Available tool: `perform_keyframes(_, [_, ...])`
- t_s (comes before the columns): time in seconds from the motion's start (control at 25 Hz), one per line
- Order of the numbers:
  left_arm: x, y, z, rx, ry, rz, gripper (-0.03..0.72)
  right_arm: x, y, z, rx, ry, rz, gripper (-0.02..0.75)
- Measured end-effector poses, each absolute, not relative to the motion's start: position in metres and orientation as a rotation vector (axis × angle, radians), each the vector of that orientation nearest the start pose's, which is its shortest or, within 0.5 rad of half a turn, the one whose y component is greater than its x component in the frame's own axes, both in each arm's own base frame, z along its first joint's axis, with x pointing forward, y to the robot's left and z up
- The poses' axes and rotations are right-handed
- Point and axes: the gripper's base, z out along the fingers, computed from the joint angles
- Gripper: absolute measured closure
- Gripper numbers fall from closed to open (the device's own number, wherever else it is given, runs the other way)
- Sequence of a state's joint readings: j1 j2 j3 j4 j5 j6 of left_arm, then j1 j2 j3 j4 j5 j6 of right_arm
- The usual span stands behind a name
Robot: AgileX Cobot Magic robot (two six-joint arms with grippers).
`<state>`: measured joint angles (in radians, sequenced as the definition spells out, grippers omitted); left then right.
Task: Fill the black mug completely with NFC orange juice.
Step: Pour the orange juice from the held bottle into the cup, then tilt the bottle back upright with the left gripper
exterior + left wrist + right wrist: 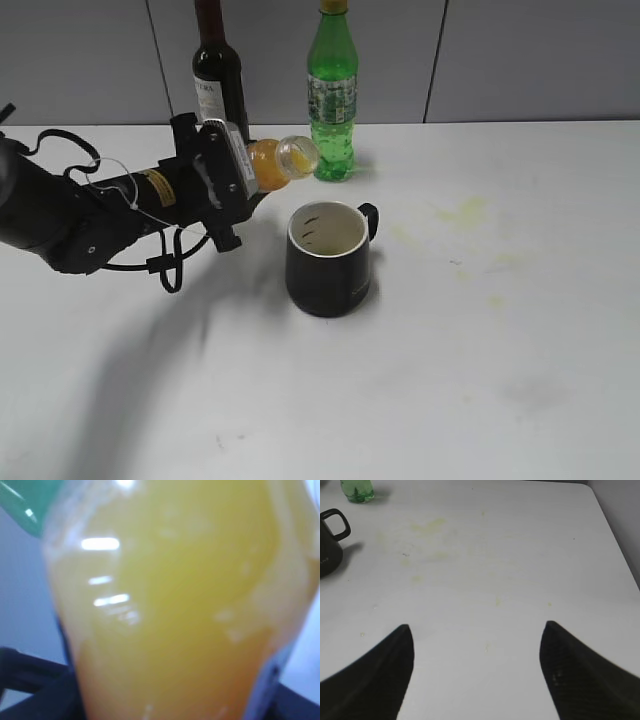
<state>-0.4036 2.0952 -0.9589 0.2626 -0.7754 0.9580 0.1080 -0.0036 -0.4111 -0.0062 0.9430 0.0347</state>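
Observation:
The black mug (328, 262) stands upright at the table's middle, white inside, handle to the back right; its interior looks empty with dark marks on the wall. Its handle and side show in the right wrist view (330, 535). My left gripper (240, 172) is shut on the small clear juice bottle (275, 161), tipped on its side with its open mouth pointing right, above and left of the mug's rim. The orange juice fills the left wrist view (175, 610). My right gripper (477, 630) is open and empty over bare table, right of the mug; it is not in the exterior view.
A green soda bottle (332, 95) and a dark wine bottle (220, 75) stand at the back, just behind the held bottle. The soda bottle's base shows in the right wrist view (357, 491). Pale yellow stains (462, 212) mark the table right of the mug.

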Motion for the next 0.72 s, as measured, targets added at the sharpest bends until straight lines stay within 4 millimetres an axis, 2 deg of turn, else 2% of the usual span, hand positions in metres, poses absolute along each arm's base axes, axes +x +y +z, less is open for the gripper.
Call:
perform_keyframes(0.36, [0.367, -0.176, 0.125, 1.437, 1.045, 0.497, 0.219, 0.009, 0.001, 0.262, -0.074, 2.011, 0.084, 0.143])
perform_keyframes(0.72, [0.37, -0.174, 0.132, 1.423, 0.958, 0.626, 0.219, 0.009, 0.001, 0.262, -0.074, 2.011, 0.084, 0.143])
